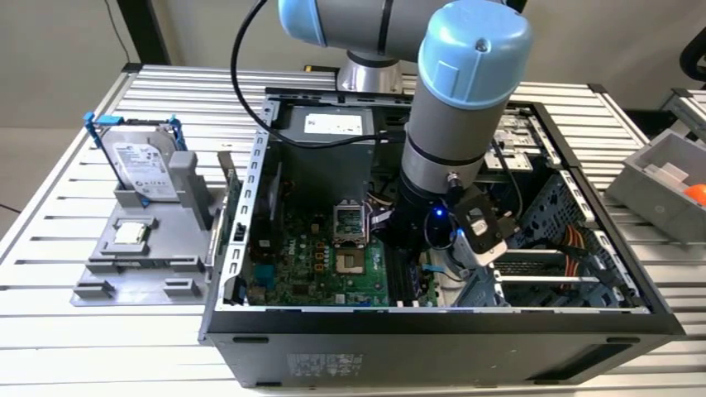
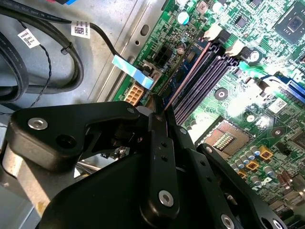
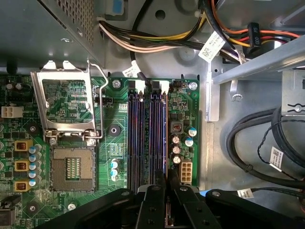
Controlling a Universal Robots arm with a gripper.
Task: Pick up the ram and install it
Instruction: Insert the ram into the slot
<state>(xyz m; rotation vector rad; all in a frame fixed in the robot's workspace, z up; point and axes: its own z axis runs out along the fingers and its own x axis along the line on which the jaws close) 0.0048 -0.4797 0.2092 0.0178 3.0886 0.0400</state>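
The ram [image 2: 188, 67] has been picked up and sits edge-on along the outermost of the memory slots [image 3: 145, 138] at the motherboard's [image 3: 114, 109] edge, the gripper [image 2: 157, 112] pinched closed on it, though full seating cannot be confirmed.

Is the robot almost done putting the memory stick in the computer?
Nearly. Picking up looks done: the fingers pinch the ram edge-on, down inside the computer case. It stands along the outermost memory slot. Whether it is pushed fully in, I cannot tell.
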